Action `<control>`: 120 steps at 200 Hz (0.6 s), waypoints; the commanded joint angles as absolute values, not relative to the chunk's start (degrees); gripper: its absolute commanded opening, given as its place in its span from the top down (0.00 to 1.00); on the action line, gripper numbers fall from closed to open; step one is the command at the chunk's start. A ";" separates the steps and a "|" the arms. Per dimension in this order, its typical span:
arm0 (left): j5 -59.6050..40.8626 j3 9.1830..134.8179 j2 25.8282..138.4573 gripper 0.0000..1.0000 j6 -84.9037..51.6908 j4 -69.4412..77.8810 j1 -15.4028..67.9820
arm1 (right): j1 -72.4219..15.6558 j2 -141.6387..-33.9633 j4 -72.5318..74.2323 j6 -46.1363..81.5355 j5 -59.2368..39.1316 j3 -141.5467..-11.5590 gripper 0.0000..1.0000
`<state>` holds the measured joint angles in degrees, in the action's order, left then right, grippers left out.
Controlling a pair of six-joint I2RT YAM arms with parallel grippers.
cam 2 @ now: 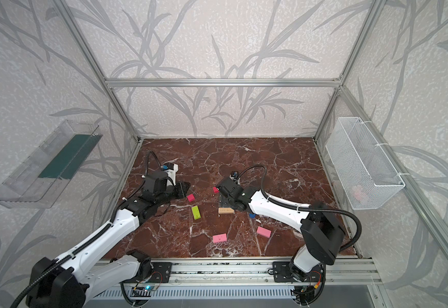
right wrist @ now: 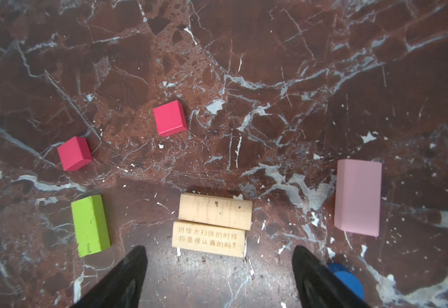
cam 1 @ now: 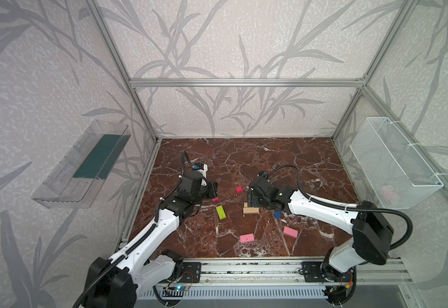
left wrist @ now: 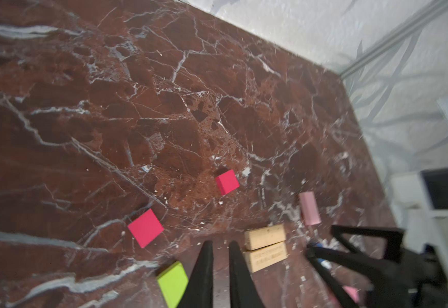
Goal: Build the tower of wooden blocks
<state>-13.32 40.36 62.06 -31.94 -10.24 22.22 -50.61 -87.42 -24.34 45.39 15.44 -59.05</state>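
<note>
The tower consists of two tan bars (right wrist: 215, 210) lying flat and touching on the marble, also seen in both top views (cam 1: 251, 211) (cam 2: 226, 211). My right gripper (right wrist: 219, 266) hangs open just short of them (cam 1: 251, 200), holding nothing. My left gripper (left wrist: 220, 244) is shut and empty, left of the bars. Two red cubes (right wrist: 170, 118) (right wrist: 74, 153) lie beyond. A blue disc (right wrist: 347, 280) sits by a right fingertip. One pink bar (right wrist: 357, 197) lies beside the tan bars, two more (cam 1: 247, 238) (cam 1: 290, 232) nearer the front.
A white wire basket (cam 1: 393, 162) hangs on the right wall and a clear plastic tray (cam 1: 81, 165) on the left wall. An aluminium rail (cam 1: 244, 269) with both arm bases runs along the front. Frame posts stand at the table's corners.
</note>
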 commanded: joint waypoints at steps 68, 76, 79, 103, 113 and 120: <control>-16.15 41.04 70.37 1.00 -37.18 -12.87 34.84 | -42.37 -73.91 -11.83 40.75 7.31 -43.03 1.00; -17.32 40.97 72.11 1.00 -37.59 -12.41 35.62 | -41.81 -73.58 -11.09 40.50 6.51 -42.22 1.00; -17.84 41.04 72.86 1.00 -37.76 -12.50 35.75 | -41.57 -73.48 -10.89 40.39 6.28 -41.95 1.00; -18.47 41.23 77.40 1.00 -39.25 -13.14 36.86 | -40.46 -72.47 -9.83 39.99 5.03 -40.11 1.00; -18.62 41.21 78.69 1.00 -39.70 -12.88 37.24 | -39.96 -71.93 -9.43 39.99 4.71 -39.34 1.00; -18.72 41.34 79.53 1.00 -39.89 -12.66 37.56 | -39.54 -71.49 -8.96 40.00 4.45 -38.66 1.00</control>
